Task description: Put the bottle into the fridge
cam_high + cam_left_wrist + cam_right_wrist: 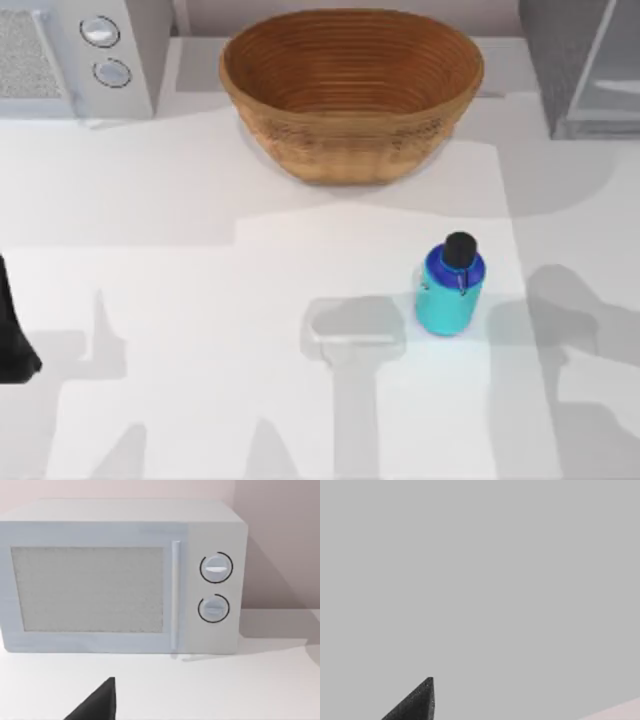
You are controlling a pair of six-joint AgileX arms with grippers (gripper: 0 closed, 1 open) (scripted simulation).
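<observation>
The turquoise bottle point(449, 287) with a dark blue shoulder and black cap stands upright on the white table, right of centre, with nothing touching it. The fridge point(565, 55), a grey speckled box with a pale glassy door panel point(612, 75), sits in the back right corner, cut off by the frame. My left gripper point(12, 335) is a dark shape at the table's left edge, far from the bottle; a dark tip of it point(97, 705) faces the microwave. A dark tip of my right gripper point(415, 705) shows before a plain grey surface.
A large woven basket point(350, 150) stands at the back centre, behind the bottle. A light-grey microwave point(140, 60) with two round dials point(216, 587) occupies the back left corner. White table surface point(200, 300) lies open between bottle and left arm.
</observation>
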